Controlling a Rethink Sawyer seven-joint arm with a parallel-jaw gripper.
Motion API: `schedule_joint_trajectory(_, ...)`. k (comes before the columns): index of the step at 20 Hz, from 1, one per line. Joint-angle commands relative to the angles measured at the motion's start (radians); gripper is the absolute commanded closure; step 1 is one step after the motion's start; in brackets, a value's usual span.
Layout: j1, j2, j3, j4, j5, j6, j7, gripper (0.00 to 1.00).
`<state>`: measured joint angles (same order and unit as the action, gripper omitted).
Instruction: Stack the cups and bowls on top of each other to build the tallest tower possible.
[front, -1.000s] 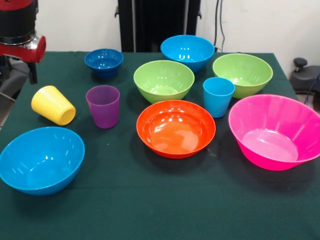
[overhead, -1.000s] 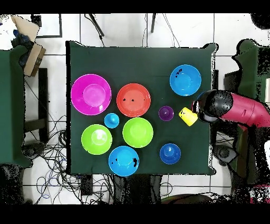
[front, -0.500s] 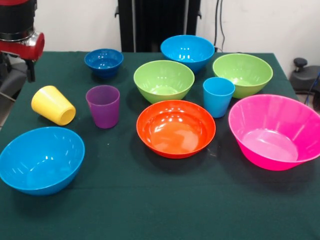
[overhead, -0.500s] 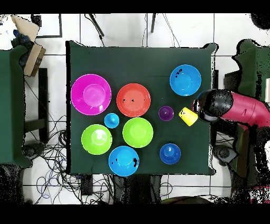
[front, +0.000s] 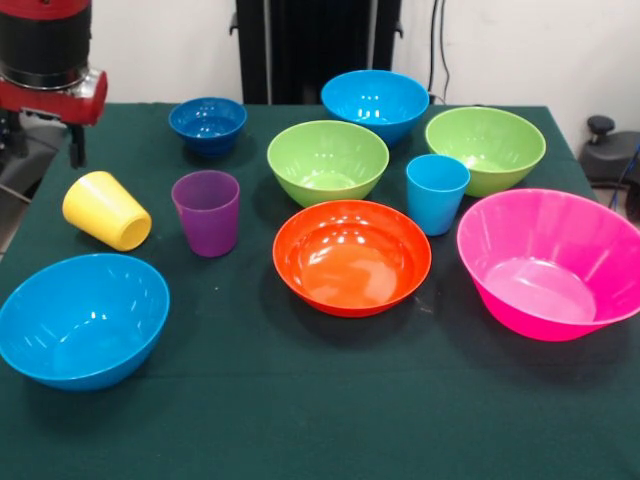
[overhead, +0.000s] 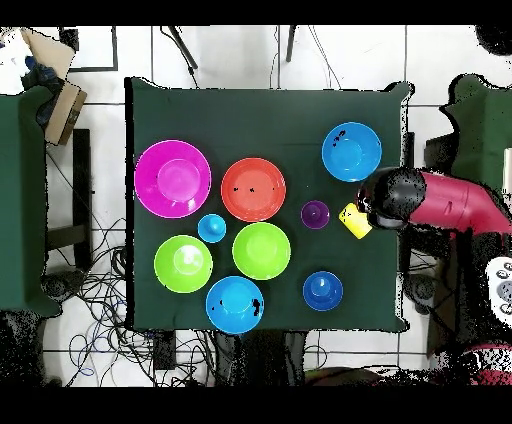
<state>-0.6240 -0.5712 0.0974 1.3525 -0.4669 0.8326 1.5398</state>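
Gripper (front: 45, 150) just above tipped yellow cup (front: 106, 210)

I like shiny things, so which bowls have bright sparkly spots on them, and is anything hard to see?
Front view: white glare spots sit inside the orange bowl, the pink bowl and the near light blue bowl; the arm is cut off by the top edge. Overhead view: the bowls look flatter, with only small glints, and the arm partly covers the yellow cup.

Arm (front: 45, 50) cut off at top edge; pincer state unclear.
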Motion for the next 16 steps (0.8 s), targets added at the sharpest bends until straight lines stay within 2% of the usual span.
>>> schedule_joint_trajectory(1, 0.052, 0.030, 0.079, 0.082, -0.063, -0.031, -0.100, 0.00)
schedule_joint_trajectory(4, 0.060, 0.005, 0.069, 0.103, -0.043, -0.023, -0.068, 0.00)
schedule_joint_trajectory(8, 0.020, -0.053, 0.069, 0.131, -0.008, 0.008, -0.090, 0.00)
schedule_joint_trajectory(16, -0.003, -0.040, 0.071, 0.110, -0.020, 0.015, -0.100, 0.00)
